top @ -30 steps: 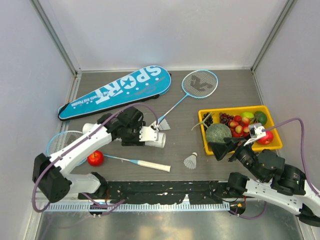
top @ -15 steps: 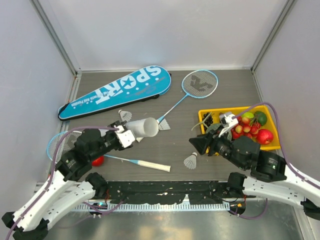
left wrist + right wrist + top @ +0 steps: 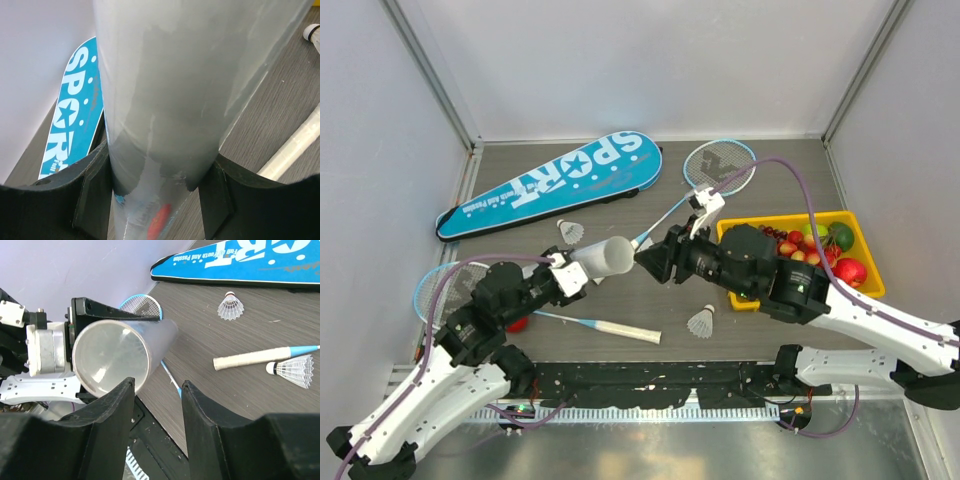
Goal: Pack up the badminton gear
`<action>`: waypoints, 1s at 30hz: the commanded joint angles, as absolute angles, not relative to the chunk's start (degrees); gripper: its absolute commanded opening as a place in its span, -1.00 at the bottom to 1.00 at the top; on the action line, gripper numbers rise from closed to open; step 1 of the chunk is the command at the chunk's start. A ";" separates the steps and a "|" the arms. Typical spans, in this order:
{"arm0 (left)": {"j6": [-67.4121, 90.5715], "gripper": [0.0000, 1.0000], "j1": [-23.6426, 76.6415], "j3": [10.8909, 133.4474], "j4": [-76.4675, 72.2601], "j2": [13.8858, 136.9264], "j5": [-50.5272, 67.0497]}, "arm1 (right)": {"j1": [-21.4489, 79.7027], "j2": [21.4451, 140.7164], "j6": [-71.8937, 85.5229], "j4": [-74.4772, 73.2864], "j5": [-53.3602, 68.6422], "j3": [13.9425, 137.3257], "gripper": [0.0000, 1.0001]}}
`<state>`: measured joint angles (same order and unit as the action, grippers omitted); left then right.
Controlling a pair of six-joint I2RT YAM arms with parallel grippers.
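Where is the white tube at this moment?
In the top view, left of centre: the tube is held in the left gripper, its mouth facing the right gripper.

tube (image 3: 605,258) centre-left | racket bag (image 3: 550,183) behind it | fruit tray (image 3: 790,217) right | shuttlecock (image 3: 701,321) before tray's left end

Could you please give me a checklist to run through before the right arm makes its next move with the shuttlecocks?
1. Tube gripped: ok, the left fingers press it from both sides.
2. Tube mouth facing the right gripper: ok, its open end points at it.
3. Something held between the right fingers: not ok, nothing shows in the gap.
4. Loose ones found: one shuttlecock by the bag and another beside the near racket handle, ok; the third, cannot tell.
5. Bag open for packing: cannot tell.
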<state>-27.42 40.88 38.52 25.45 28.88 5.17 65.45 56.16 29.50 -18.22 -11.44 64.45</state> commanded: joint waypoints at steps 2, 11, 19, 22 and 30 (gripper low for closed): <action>-27.94 -1.00 41.22 38.06 19.25 28.65 8.43 | 65.57 59.32 27.95 -15.91 -12.73 69.87 -0.06; -29.71 -1.00 41.31 38.23 20.21 29.44 10.28 | 65.65 62.40 29.26 -15.91 -12.66 69.79 -0.14; -30.59 -1.00 41.31 38.76 21.53 30.23 7.75 | 65.57 60.74 28.57 -15.20 -13.26 69.00 -0.89; -31.20 -1.00 41.31 38.94 22.06 30.59 4.67 | 65.57 58.11 28.04 -15.29 -16.78 68.38 -0.90; -31.73 -1.00 41.31 38.85 22.32 31.11 -1.39 | 65.57 51.16 26.02 -17.75 -25.13 69.43 -0.90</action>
